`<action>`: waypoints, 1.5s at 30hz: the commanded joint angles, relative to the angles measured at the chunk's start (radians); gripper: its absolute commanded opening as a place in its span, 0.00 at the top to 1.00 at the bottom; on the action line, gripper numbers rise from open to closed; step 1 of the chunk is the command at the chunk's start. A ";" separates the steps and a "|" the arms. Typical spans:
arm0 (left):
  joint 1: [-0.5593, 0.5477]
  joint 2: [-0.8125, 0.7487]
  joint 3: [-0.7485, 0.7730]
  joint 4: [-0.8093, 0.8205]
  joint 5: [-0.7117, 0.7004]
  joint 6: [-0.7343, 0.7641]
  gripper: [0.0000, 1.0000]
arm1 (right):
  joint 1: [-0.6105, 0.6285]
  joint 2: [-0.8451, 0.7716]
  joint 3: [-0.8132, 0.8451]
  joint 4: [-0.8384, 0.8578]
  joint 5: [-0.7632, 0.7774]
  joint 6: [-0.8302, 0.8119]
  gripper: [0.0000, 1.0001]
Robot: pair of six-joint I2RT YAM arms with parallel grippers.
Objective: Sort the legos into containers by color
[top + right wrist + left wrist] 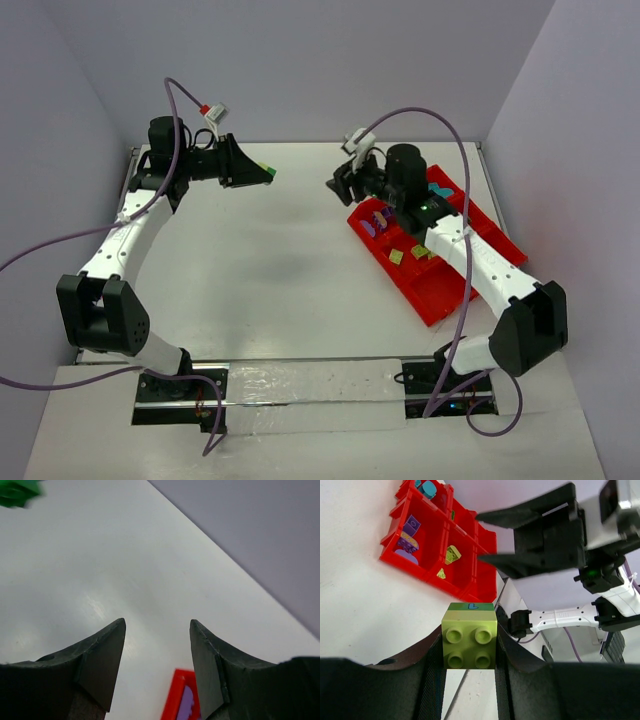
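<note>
The left gripper (266, 172) is clamped on a green lego (470, 637). Its two fingers press the brick's opposite sides, and the four studs face back toward the wrist camera. The brick is square, two studs by two, so no long axis shows; a darker green layer lies along its far edge. The left arm runs up the table's (270, 270) left side, then bends so the gripper lies roughly level and points right, holding the brick over the far middle of the table and well apart from the red tray (441, 303).

The right gripper (343, 186) has its jaws wide apart with nothing between them – only bare table and a corner of the red tray with a purple lego show in the gap from its wrist. That arm reaches forward over the tray, its fingers aimed left past the tray's far-left corner, facing the left gripper.

In the tray's compartments lie purple legos (378, 220), pale yellow legos (397, 256) and, farther back, teal legos (437, 188).
</note>
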 commanded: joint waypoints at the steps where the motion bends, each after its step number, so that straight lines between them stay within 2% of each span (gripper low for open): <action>1: -0.015 0.012 0.064 -0.014 0.037 0.023 1.00 | 0.087 0.033 0.106 0.029 -0.088 -0.172 0.38; 6: -0.024 0.005 0.057 -0.012 0.015 0.015 1.00 | 0.210 0.098 0.168 0.033 -0.043 -0.257 0.37; 13: -0.032 0.002 0.057 0.009 0.003 -0.004 1.00 | 0.296 0.165 0.241 0.039 -0.032 -0.282 0.37; 33: -0.033 0.001 0.048 0.008 0.006 0.002 1.00 | 0.338 0.228 0.309 0.097 -0.014 -0.270 0.39; 37: -0.033 -0.002 0.050 0.004 0.006 0.004 1.00 | 0.339 0.235 0.315 0.095 -0.019 -0.264 0.48; 39: -0.033 -0.002 0.051 -0.002 0.004 0.010 1.00 | 0.339 0.231 0.308 0.102 -0.019 -0.258 0.63; 42: -0.033 -0.002 0.051 -0.006 0.006 0.013 1.00 | 0.341 0.223 0.298 0.113 -0.011 -0.253 0.77; 45: -0.033 -0.003 0.046 0.000 0.005 0.011 1.00 | 0.342 0.215 0.292 0.118 -0.005 -0.251 0.81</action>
